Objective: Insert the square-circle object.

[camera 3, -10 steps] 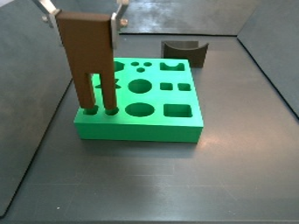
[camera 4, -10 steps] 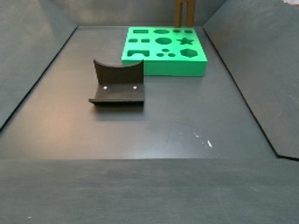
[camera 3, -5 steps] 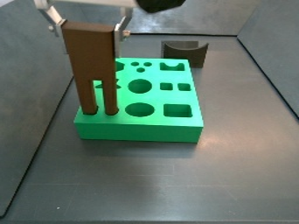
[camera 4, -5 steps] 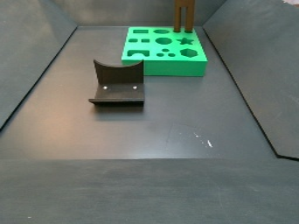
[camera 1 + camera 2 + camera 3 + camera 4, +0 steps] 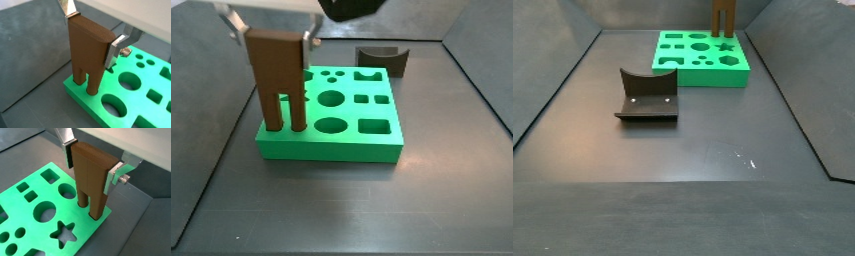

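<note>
Brown and upright, the square-circle object point(image 5: 90, 52) has its 2 legs entering holes at the green board's point(image 5: 372, 146) corner; the gripper point(image 5: 93, 30) clamps its top. Seating and release apparently remain.

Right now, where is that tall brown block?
The tall brown block stands upright at a corner of the green board, legs in its holes, the claw flanking its top.
</note>
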Tool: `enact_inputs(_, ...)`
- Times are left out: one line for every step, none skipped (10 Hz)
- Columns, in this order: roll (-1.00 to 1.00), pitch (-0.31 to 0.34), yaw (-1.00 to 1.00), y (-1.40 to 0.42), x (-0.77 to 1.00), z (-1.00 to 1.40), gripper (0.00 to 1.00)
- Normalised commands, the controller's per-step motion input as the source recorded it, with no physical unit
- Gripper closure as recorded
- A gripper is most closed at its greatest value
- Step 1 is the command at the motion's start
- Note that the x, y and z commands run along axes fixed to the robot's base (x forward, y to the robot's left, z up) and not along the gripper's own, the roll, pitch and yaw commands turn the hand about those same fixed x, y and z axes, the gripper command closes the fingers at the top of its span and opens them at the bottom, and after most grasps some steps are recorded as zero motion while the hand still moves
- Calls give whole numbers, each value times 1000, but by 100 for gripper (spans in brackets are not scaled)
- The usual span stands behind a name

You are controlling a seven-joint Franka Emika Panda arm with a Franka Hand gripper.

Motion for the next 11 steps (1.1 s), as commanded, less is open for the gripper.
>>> enact_inputs(-64,0,-183,0,231,-317,100)
enact_inputs(-47,-147,-40,0,-34,-351,100)
enact_inputs(0,-244,0,0,-243,-351,100)
enact_inputs(7,-204,0,0,-206,-320,100)
enact_inputs(87,-171,0,-17,-177,-369,100)
enact_inputs(134,-176,40,-34,-180,-397,100)
enact_inputs(73,-50,31,0,0,-303,100)
enact_inputs(51,0,17,0,63,-346,100)
enact_inputs(7,39,0,-40,180,-394,100)
enact_inputs(-30,0,0,0,71,-89,100)
enact_inputs(0,-41,0,0,-29,0,100)
